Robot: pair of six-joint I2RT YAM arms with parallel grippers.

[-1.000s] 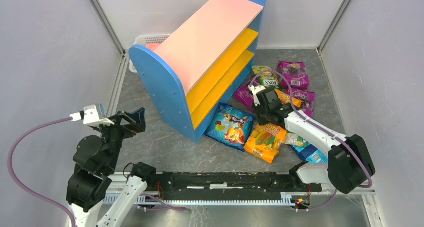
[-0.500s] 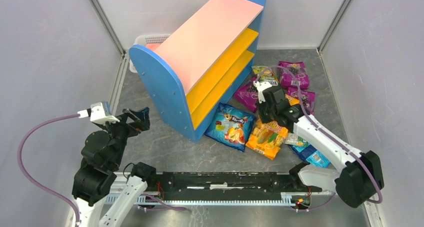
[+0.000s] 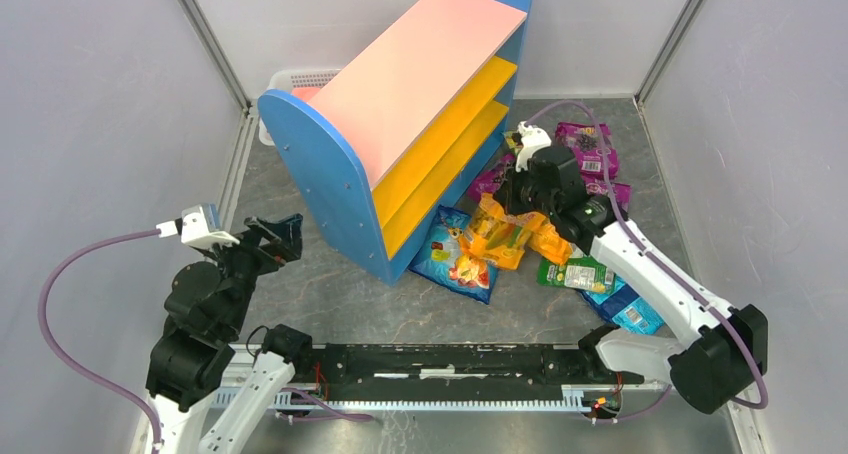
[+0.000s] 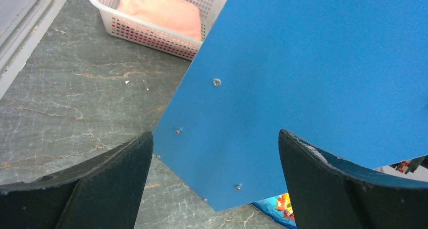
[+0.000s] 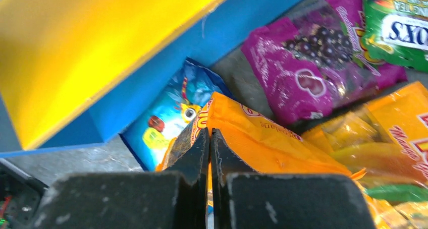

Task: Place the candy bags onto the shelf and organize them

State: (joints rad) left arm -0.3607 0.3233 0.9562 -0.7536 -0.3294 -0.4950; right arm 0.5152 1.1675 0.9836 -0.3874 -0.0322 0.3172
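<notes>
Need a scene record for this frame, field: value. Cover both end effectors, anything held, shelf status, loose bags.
right end effector: shut on orange candy bag, pinching its edge
left end effector: open, empty, facing the shelf's blue side panel
shelf: no bags visible on its yellow boards
loose bags: blue bag, purple bag, green bag, all right of the shelf
basket: behind the shelf, something pink-orange inside
</notes>
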